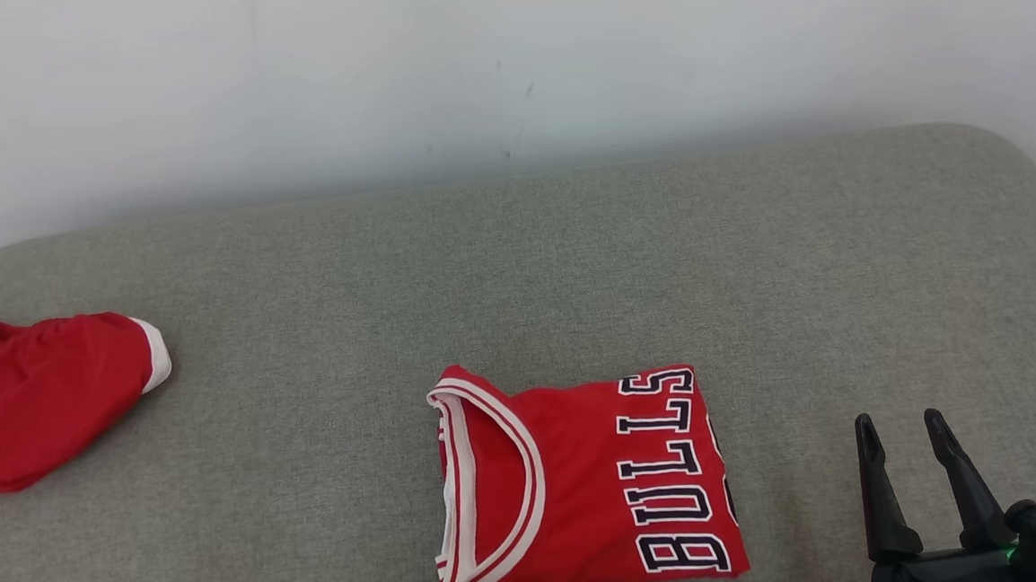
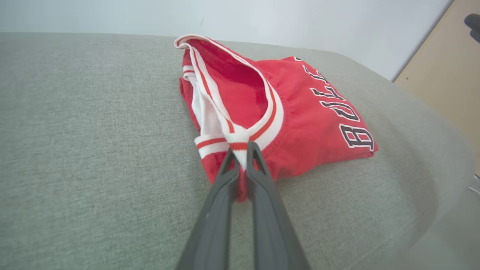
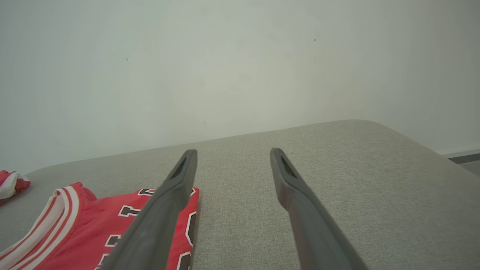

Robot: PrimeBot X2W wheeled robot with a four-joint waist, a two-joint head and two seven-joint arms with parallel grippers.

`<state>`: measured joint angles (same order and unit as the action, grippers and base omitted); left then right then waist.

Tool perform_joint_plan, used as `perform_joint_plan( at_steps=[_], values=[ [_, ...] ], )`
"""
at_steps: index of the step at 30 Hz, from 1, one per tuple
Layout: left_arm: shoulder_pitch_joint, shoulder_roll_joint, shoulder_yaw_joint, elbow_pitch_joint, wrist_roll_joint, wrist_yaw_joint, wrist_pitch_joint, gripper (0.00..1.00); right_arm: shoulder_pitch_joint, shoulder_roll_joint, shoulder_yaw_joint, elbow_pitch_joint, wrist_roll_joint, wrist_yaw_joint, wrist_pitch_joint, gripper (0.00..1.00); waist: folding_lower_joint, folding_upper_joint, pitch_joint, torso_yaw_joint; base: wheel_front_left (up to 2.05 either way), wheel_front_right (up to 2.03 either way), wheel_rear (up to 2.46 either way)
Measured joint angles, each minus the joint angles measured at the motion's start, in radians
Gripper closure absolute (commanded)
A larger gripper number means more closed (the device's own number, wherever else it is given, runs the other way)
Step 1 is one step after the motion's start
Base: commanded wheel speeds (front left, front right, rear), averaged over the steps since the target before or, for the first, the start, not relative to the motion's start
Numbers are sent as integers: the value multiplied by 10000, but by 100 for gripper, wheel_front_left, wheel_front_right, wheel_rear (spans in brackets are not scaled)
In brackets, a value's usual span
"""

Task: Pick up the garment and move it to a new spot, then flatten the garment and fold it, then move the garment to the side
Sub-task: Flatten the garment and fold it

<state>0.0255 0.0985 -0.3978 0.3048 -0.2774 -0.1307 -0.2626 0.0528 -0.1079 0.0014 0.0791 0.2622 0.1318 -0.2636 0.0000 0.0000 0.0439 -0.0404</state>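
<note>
- Grey woven cushion surface [image 1: 301, 277] set against a plain white wall [image 1: 504, 58]. The head view shows its far corners rounded at left and right.
- Folded red jersey [image 1: 575, 485] lies flat near the front edge, about centre. Its collar faces the robot's left and its black-and-white lettering faces right.
- The left wrist view shows the grip plainly: left gripper [image 2: 242, 148] pinched tight on the white-and-red neck trim at the jersey's near corner. The head view catches just a dark fingertip at its bottom edge, by that collar.
- Right gripper [image 1: 898, 421] has its fingers spread wide and empty, over bare cushion to the right of the jersey and apart from it.
- In the right wrist view, one finger overlaps the lettered edge; contact cannot be told.
- Second red garment [image 1: 40, 410] with white trim lies far left, well apart from the jersey.
- Open room: broad bare cushion behind the jersey up to the wall, and between the two garments.
- The left wrist view shows the cushion's right edge rounding off toward a grey floor [image 2: 442, 75].
</note>
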Motion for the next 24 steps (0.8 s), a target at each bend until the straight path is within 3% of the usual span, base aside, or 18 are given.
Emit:
perform_joint_plan(
  at_steps=[1, 3, 4, 12, 24],
  values=[
    [28, -21, -13, 86, -63, 0, 0, 100, 1, -2, 4, 36, -2, 0, 0, 0, 0, 0, -9, 10, 0, 0, 0],
    [58, -84, -75, 351, -196, 0, 0, 59, 1, -4, -4, 94, -6, 0, 0, 0, 0, 0, -34, 29, 0, 0, 0],
    [82, -107, -102, 431, -190, 0, 0, 0, 1, -12, -6, 123, -10, 0, 0, 0, 0, 0, -50, 35, 0, 0, 0],
    [159, -276, 834, -698, -98, 178, 0, 0, -32, -104, -109, 146, -61, 0, 0, 0, 0, 0, -212, 142, 0, 0, 0],
    [460, -56, 3684, -2510, 683, 491, 0, 0, -21, -128, -69, 71, -104, 0, -2, 0, 1, 0, -501, 464, 0, 0, 0]
  ],
)
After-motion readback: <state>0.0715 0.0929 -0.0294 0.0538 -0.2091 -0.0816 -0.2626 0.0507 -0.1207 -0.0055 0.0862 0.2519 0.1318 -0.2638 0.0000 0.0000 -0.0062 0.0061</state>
